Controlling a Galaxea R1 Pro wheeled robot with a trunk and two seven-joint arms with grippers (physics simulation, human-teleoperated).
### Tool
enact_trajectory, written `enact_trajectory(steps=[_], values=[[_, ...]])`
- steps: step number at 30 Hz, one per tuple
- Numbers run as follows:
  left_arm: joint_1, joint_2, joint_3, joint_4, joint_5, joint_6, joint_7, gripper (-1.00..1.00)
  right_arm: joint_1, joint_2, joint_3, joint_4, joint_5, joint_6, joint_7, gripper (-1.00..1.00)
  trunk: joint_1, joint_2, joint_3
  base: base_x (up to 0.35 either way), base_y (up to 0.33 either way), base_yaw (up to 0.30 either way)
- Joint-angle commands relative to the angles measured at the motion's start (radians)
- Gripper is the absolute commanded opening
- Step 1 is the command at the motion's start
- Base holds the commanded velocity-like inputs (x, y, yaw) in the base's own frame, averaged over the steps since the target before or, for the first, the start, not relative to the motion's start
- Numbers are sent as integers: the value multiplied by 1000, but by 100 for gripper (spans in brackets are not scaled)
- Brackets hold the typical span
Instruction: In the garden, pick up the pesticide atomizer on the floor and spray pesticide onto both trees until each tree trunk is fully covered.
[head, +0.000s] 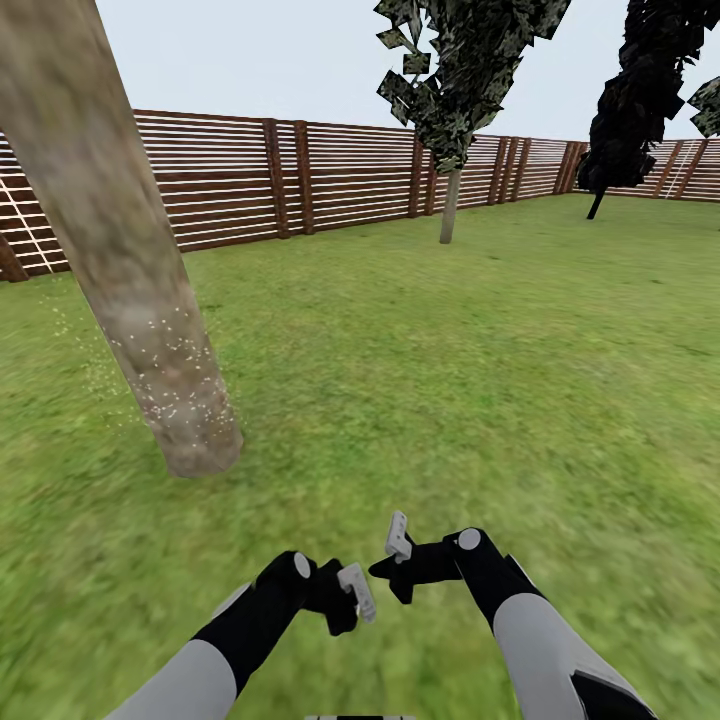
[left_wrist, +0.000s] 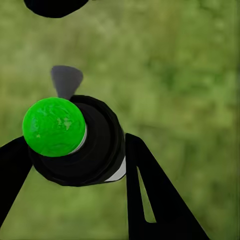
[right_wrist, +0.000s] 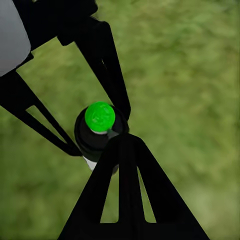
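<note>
In the left wrist view the pesticide atomizer, a small black bottle with a bright green cap, sits between the two black fingers of my left gripper, which is shut on it. Its green cap shows again in the right wrist view, just beyond my right gripper, whose fingers are pressed together with nothing between them. Low in the head view, my left gripper and right gripper hover close together over the grass floor. A thick pale tree trunk leans at the left, white specks dotting its lower part. A second pale-trunked tree stands far off by the fence.
A brown slat fence closes the lawn at the back. A dark, black-leaved tree stands at the far right. Open grass stretches between me and the far tree.
</note>
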Motion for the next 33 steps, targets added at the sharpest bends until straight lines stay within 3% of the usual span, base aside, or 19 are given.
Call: enact_trajectory(steps=[1, 21, 27, 30, 33], values=[[0, 0, 0, -1, 2, 0, -1, -100, 0, 0, 0, 0, 0, 0, 0, -100, 0, 0, 0, 0, 0, 0], [0, -25, 2, -9, 8, -8, -19, -100, 0, 0, 0, 0, 0, 0, 0, -100, 0, 0, 0, 0, 0, 0], [1, -21, 3, -3, 8, -11, -19, -100, 0, 0, 0, 0, 0, 0, 0, -100, 0, 0, 0, 0, 0, 0], [1, -1, 10, 3, 0, -17, -20, -100, 0, 0, 0, 0, 0, 0, 0, -100, 0, 0, 0, 0, 0, 0], [0, 83, 12, 5, 2, -18, -20, -100, 0, -2, 0, 0, 0, 0, 0, -100, 0, 0, 0, 0, 0, 0]])
